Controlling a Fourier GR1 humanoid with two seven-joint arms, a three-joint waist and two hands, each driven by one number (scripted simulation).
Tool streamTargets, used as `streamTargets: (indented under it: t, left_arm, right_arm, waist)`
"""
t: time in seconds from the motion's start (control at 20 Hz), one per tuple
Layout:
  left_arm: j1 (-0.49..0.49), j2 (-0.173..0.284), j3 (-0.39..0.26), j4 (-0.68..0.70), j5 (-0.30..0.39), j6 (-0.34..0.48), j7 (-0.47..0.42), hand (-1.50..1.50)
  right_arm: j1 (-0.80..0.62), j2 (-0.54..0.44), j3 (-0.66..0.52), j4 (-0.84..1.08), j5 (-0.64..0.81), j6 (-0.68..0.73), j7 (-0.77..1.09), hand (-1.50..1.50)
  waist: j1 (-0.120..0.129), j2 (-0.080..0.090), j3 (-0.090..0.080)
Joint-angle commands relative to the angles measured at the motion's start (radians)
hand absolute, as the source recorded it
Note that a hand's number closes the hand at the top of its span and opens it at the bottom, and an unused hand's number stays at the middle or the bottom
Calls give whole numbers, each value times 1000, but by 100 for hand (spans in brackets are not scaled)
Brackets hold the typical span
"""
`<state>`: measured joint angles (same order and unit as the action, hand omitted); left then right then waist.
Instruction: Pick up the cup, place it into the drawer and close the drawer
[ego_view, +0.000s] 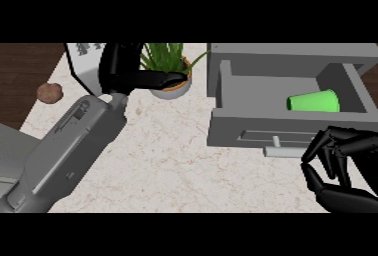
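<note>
Grey boxy forearms; black hands (122, 67), (339, 165), apparently glossy.

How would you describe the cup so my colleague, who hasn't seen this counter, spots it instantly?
Find the grey open drawer at the counter's right side. Lying on its side inside it, toward the right wall, is the cup. It is the only bright green object in the drawer, unlike the leafy potted plant further left.
</note>
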<state>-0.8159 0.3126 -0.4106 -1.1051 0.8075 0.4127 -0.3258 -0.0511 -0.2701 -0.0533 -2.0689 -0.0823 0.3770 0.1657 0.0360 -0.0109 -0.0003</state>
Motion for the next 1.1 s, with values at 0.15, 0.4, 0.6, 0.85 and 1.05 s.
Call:
streamTargets:
  t: [0.15, 0.4, 0.6, 0.85, 1.05]
  left_arm:
    - [272, 139, 65, -267, 5, -42, 30, -150]
    - [373, 172, 80, -319, 25, -108, 2, -150]
    - [515, 212, 93, -398, 25, -158, -25, -150]
    - [587, 234, 174, -339, 32, -286, -70, -150]
    - [634, 262, 227, -386, 37, -319, -31, -150]
  right_arm:
    - [-15, 13, 58, 59, 168, -25, -25, 150]
    - [-51, -114, 134, 128, 419, 20, -177, 150]
    - [-71, -81, 256, 220, 629, -75, -204, 150]
    - [-159, -20, 287, 507, 748, -191, -329, 150]
    - [-259, 35, 290, 676, 814, -229, -312, -150]
  waist:
    - [-18, 7, 0]
    - [5, 10, 0]
    - [5, 9, 0]
    - [-17, 14, 0]
    - [-17, 13, 1]
